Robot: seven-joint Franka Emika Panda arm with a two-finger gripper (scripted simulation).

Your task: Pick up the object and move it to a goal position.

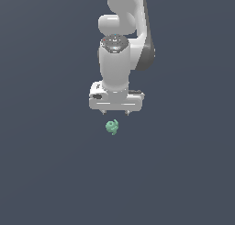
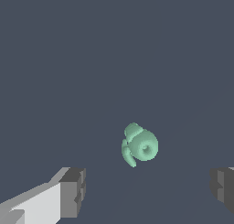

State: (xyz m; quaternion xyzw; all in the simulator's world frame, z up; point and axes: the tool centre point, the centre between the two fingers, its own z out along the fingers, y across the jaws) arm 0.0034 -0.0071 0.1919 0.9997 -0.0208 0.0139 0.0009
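The object (image 1: pixel 112 126) is a small mint-green lumpy blob with a curled stub, lying on the dark grey floor. My white gripper (image 1: pixel 115 112) hangs just above it, fingers pointing down and spread wide, empty. In the wrist view the object (image 2: pixel 139 145) lies on the floor between the lines of my two fingers (image 2: pixel 73 191), a little ahead of them and apart from both. The gripper (image 2: pixel 148 191) is open, and the blob is much narrower than the gap.
A plain dark grey floor (image 1: pixel 46 173) fills both views. The white arm (image 1: pixel 121 45) rises above the gripper toward the top of the exterior view. Nothing else shows.
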